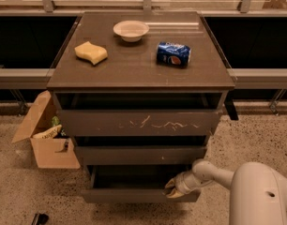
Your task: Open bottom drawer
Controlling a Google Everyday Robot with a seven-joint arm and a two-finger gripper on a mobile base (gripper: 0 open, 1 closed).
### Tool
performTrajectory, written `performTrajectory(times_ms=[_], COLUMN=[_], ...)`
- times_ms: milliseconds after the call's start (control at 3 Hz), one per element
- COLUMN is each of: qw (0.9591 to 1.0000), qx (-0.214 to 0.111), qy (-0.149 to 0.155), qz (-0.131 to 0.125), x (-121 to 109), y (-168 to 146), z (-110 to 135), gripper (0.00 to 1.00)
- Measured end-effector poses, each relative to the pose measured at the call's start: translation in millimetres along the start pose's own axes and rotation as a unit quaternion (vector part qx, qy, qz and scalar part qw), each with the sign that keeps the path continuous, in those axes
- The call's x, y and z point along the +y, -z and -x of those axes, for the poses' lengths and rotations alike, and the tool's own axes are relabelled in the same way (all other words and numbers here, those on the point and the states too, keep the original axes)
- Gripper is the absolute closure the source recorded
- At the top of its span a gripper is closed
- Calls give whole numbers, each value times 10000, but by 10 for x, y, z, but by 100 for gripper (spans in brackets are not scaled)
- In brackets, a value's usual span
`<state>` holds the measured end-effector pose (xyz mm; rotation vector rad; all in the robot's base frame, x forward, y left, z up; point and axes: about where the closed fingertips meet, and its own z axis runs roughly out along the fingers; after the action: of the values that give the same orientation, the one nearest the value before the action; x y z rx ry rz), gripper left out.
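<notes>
- Gripper [173, 189]: at the right end of the bottom drawer [129, 196], against the top edge of its front. It is a little over half open, the fingers apart; whether it has hold of the edge cannot be told.
- Bottom drawer: lowest of three in the cabinet [134, 71], pulled partly out, plain front forward. The inside is in shadow and its contents cannot be made out.
- Arm [214, 174]: comes in from the lower right. The white robot body [260, 196] is cut off by the right and bottom edges.
- Middle drawer [139, 154] and scratched top drawer [139, 122]: each has a dark gap above it, nothing legible inside.
- Cabinet top: bowl [131, 30] at the rear centre, yellow sponge [91, 52] to the left, blue soda can [173, 54] on its side to the right. All three lie well apart.
- Cardboard box [47, 153]: open, on the floor just beside the cabinet's left side. It holds something, only partly visible.
- Small dark object [39, 218]: on the floor at the bottom left, cut off by the frame, not identifiable.
</notes>
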<state>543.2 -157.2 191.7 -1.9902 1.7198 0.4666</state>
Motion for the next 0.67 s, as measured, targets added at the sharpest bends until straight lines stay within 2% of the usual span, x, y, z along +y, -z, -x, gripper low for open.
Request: performTrajectory(times_ms=[333, 667], qw=[10000, 10000], qx=[0, 0], qy=[0, 0], qz=[0, 0], x=[0, 0], y=[0, 0], z=[0, 0], gripper=[19, 0])
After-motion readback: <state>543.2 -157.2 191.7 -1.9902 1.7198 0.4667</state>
